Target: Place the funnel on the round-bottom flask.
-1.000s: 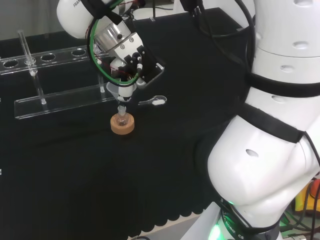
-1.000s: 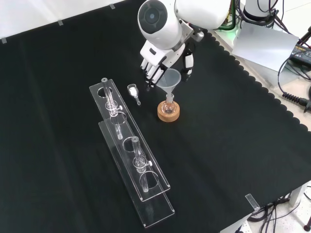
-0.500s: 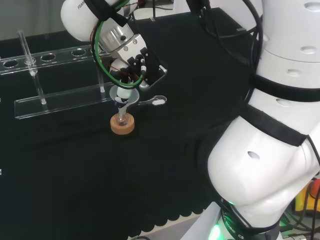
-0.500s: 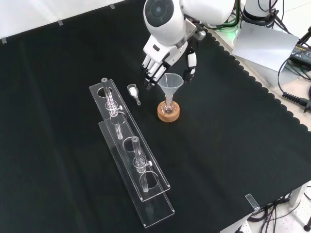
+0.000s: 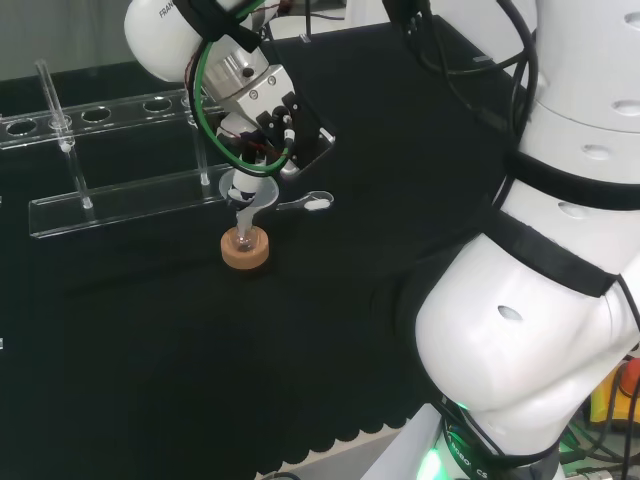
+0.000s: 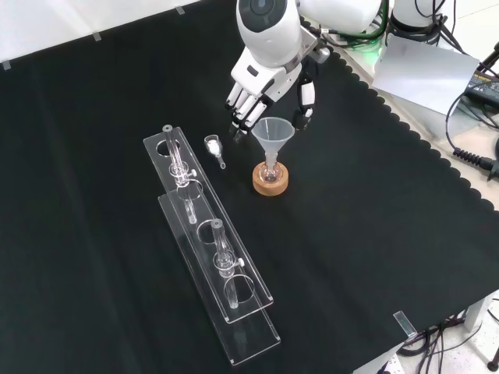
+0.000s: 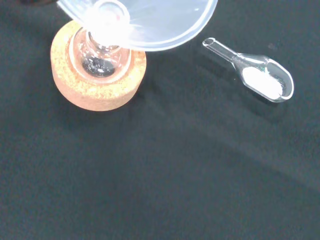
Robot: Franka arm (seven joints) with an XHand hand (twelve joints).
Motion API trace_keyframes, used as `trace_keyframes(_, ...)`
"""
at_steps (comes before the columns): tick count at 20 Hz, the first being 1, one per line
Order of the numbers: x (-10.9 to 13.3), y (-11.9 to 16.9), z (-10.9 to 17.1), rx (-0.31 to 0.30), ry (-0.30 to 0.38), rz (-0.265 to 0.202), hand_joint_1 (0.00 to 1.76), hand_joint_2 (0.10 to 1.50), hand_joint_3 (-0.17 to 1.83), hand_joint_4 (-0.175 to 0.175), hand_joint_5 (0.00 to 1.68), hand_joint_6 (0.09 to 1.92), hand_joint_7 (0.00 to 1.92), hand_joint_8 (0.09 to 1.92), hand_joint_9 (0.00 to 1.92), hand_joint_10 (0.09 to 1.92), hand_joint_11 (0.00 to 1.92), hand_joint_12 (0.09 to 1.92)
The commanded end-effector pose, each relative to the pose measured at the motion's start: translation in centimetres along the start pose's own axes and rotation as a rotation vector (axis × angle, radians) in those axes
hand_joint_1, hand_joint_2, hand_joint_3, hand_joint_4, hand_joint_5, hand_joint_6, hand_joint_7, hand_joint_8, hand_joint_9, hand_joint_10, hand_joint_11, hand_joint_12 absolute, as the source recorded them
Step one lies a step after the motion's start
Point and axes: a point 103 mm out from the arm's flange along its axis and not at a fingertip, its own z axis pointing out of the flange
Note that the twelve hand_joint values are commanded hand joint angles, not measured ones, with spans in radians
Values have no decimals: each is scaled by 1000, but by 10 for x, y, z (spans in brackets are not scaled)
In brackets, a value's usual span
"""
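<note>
Hand (image 6: pixel 261 89) hangs relaxed above the funnel (image 6: pixel 272 136), glass scoop (image 6: pixel 214 148) and rack (image 6: pixel 210 241) beside

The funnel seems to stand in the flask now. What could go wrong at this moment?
1. The hand is open but hangs close behind the funnel; a finger could catch the rim on withdrawal and tip it.
2. The funnel is wide above a narrow stem, and the round-bottom flask sits only in a cork ring, so a nudge may topple both.
3. The glass scoop with white powder lies nearby and could be swept aside.
</note>
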Motion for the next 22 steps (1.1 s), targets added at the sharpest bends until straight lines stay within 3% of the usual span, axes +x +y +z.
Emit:
trace_keyframes(1,-5,-3,-5,-38,8,0,583,660,473,-48,148,87,83,680,527,654,445,1294)
trace_keyframes(12,-30,-25,-9,-113,55,33,638,682,467,-48,217,87,173,690,550,658,441,1302)
trace_keyframes(18,-48,-39,-4,-159,97,64,699,693,491,-47,374,87,471,659,761,561,531,1264)
trace_keyframes(22,-63,-49,1,-172,122,93,725,695,508,-48,406,87,517,658,809,533,568,1243)
